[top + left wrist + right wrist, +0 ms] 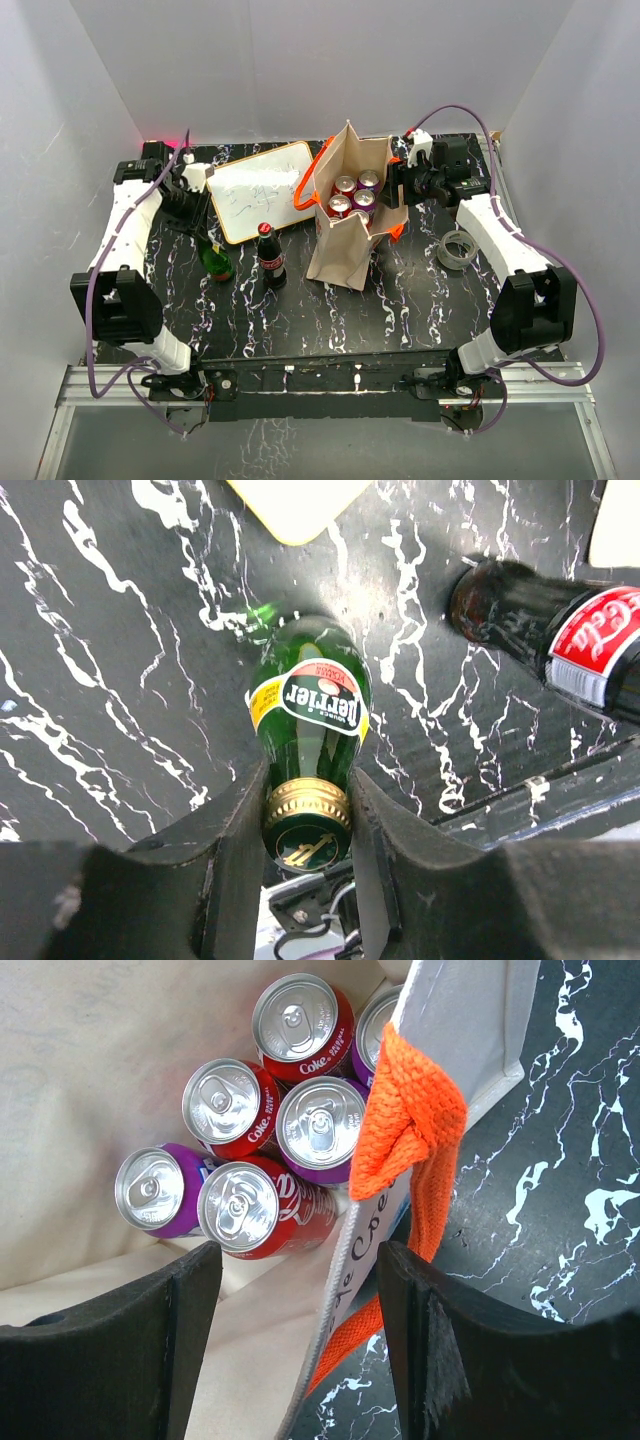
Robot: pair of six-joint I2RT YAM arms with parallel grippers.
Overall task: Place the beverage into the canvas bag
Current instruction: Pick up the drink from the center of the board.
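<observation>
The beverage, a green Perrier bottle (310,705) with a gold cap, stands on the black marbled table (330,310) left of the canvas bag (345,240). My left gripper (308,820) comes down over its top. Both fingers press the cap and neck, so it is shut on the bottle. The beige bag with orange handles (410,1120) stands open and holds several red and purple cans (320,1120). My right gripper (300,1260) stands open astride the bag's right wall (470,1020), one finger inside and one outside.
A cola bottle (270,258) stands just right of the green one. A white board (262,190) with an orange-brown frame lies behind them. A roll of tape (459,249) rests right of the bag. White walls close in the table.
</observation>
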